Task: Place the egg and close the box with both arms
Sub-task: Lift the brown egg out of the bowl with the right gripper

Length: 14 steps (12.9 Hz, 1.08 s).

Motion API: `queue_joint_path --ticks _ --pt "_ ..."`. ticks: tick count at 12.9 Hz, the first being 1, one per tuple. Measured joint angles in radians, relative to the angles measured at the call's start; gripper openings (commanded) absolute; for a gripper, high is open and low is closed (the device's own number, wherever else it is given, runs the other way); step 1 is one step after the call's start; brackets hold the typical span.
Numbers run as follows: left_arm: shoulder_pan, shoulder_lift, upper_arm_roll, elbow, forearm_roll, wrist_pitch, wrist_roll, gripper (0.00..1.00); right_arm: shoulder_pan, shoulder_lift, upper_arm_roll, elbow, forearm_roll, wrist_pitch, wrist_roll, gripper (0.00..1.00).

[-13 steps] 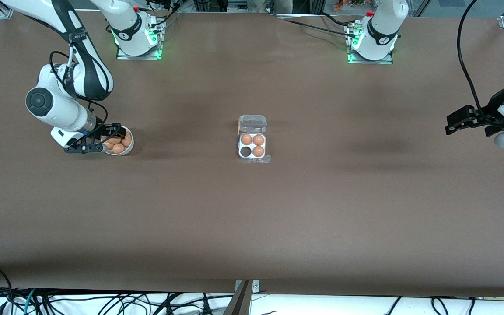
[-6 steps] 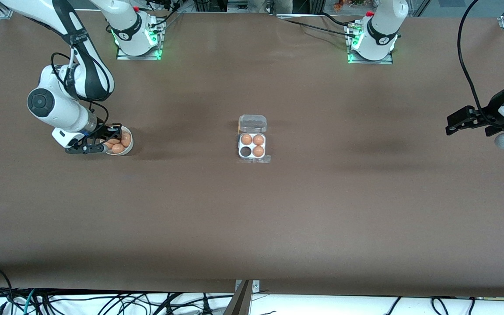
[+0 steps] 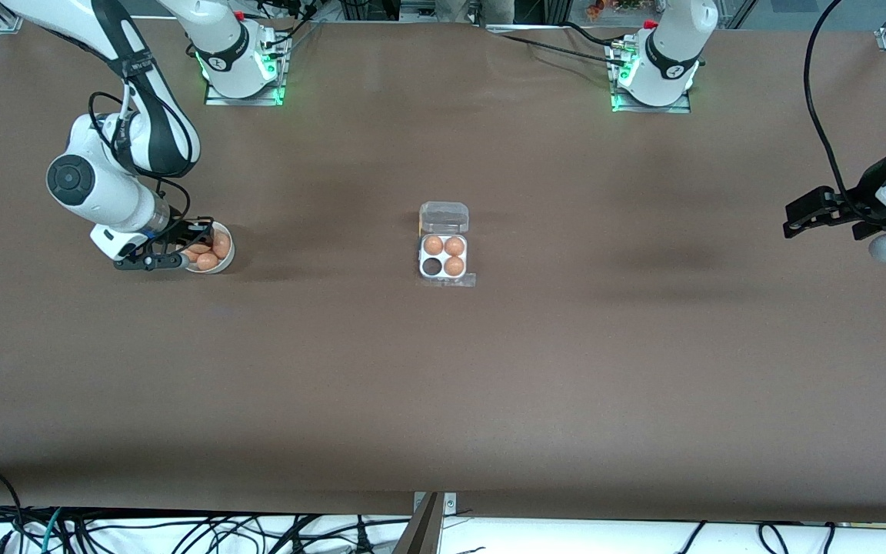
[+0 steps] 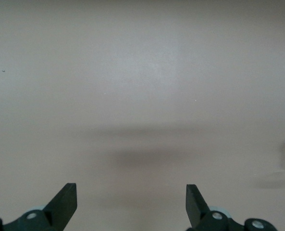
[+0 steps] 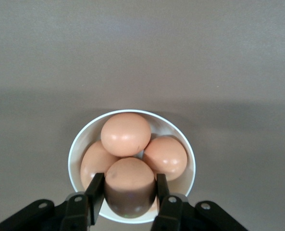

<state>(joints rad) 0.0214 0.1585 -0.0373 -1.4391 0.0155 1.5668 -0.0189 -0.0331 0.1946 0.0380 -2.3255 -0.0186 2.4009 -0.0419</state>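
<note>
The box (image 3: 443,258) lies mid-table with its clear lid (image 3: 444,218) folded back. It holds three brown eggs, and the cell (image 3: 432,266) nearest the front camera on the right arm's side is empty. A white bowl (image 3: 229,258) of brown eggs stands toward the right arm's end. My right gripper (image 3: 181,250) reaches into it. In the right wrist view that gripper (image 5: 129,176) is shut on the egg (image 5: 130,192), which still rests among the other eggs in the bowl (image 5: 75,144). My left gripper (image 3: 793,219) waits open over bare table at the left arm's end, with nothing between its fingers (image 4: 65,197).
The brown table top (image 3: 443,400) stretches wide between the bowl and the box, and on to the left arm. Both arm bases (image 3: 243,69) stand along the edge farthest from the front camera. Cables hang below the near edge.
The right gripper's fingers have closed onto an egg in the bowl. The right arm shifted only slightly. The left arm and the box have not moved.
</note>
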Motion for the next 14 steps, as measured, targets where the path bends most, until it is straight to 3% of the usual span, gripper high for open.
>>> queue_joint_path --ticks 4,7,11,14 --pt "0.0 0.001 0.0 0.0 0.0 0.0 0.0 1.0 0.0 -0.189 0.0 0.057 0.0 -0.237 0.001 0.0" --pt "0.0 0.001 0.0 0.0 0.0 0.0 0.0 1.0 0.0 -0.294 0.0 0.229 0.0 -0.54 0.003 0.0" --pt "0.0 0.002 0.0 0.0 0.0 0.0 0.0 1.0 0.001 -0.291 0.003 0.579 0.018 -0.892 0.023 0.0" --pt "0.0 0.002 0.0 0.0 0.0 0.0 0.0 1.0 0.032 -0.241 0.007 0.729 0.038 -0.986 0.071 0.0"
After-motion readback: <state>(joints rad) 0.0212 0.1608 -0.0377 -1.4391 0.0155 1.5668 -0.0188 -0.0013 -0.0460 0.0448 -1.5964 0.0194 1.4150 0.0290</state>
